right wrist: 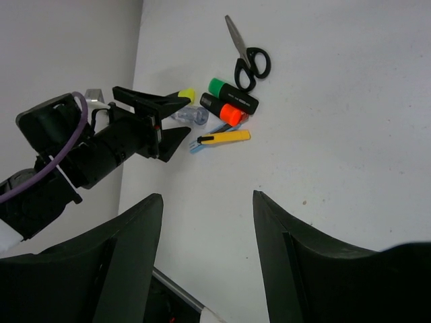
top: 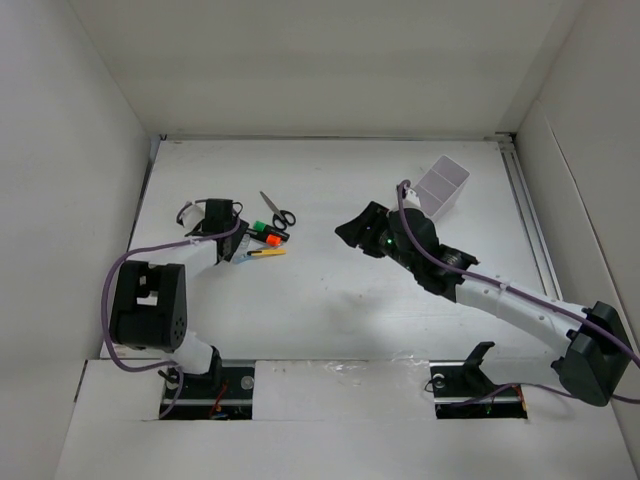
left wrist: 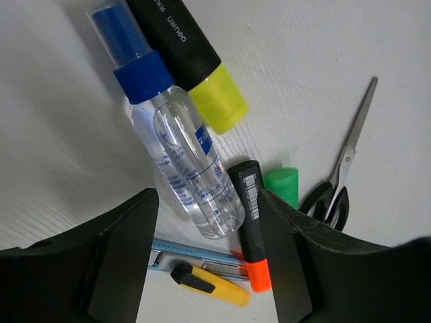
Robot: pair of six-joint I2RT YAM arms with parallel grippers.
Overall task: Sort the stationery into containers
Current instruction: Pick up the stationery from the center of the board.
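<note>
I see stationery bunched left of counter centre, toward far edge: black-handled scissors (top: 277,212), green highlighter (left wrist: 281,185), orange highlighter (left wrist: 252,235), yellow cutter (left wrist: 209,282). White translucent bin (top: 442,185) near far right corner. Left wrist view shows clear spray bottle (left wrist: 175,148), yellow-capped black marker (left wrist: 188,54) under wide-spread left pincer (left wrist: 207,198). Right pincer (right wrist: 207,202) wide, holding nothing, mid-counter.

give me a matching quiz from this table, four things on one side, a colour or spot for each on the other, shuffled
Things:
1. scissors
2. spray bottle
3. barcoded highlighter
4. bin

Descriptions:
a. blue cap
b. white, standing apart from the rest
c. black handles
d. orange tip

Pairs: 1-c, 2-a, 3-d, 4-b
</note>
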